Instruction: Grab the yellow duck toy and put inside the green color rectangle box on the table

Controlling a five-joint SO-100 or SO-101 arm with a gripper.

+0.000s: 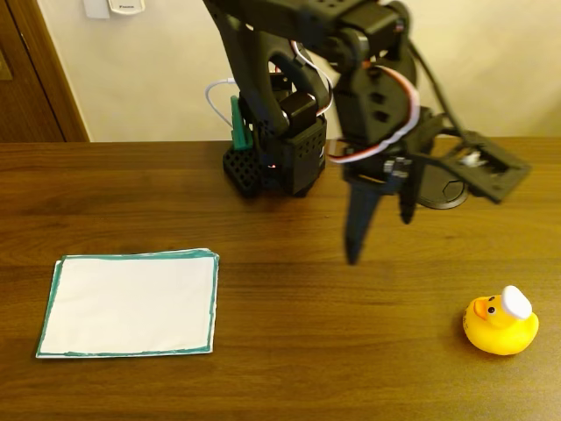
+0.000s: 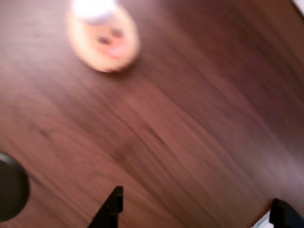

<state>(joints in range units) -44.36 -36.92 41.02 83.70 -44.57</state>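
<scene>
Yellow duck toy (image 1: 500,324) sits upright on the dark wooden bench (image 1: 289,351) near the right edge of the fixed view, white cap on top, orange beak turned to the left, nothing touching it. Well apart from it, toward the left of that view, lies the green color rectangle box (image 1: 129,303), a flat white sheet with a green drawn border and nothing on it. The black arm (image 1: 289,96) rises from its base at the back of the bench, and its fingers (image 1: 379,230) hang above the bare wood between sheet and duck, spread open and empty, tips pointing down. A dark round disc (image 1: 445,191) rests on the bench behind them. In the blurred wrist view the duck (image 2: 104,35) appears at the upper left, with the two finger tips (image 2: 110,209) far apart at the bottom edge and bare wood between them.
</scene>
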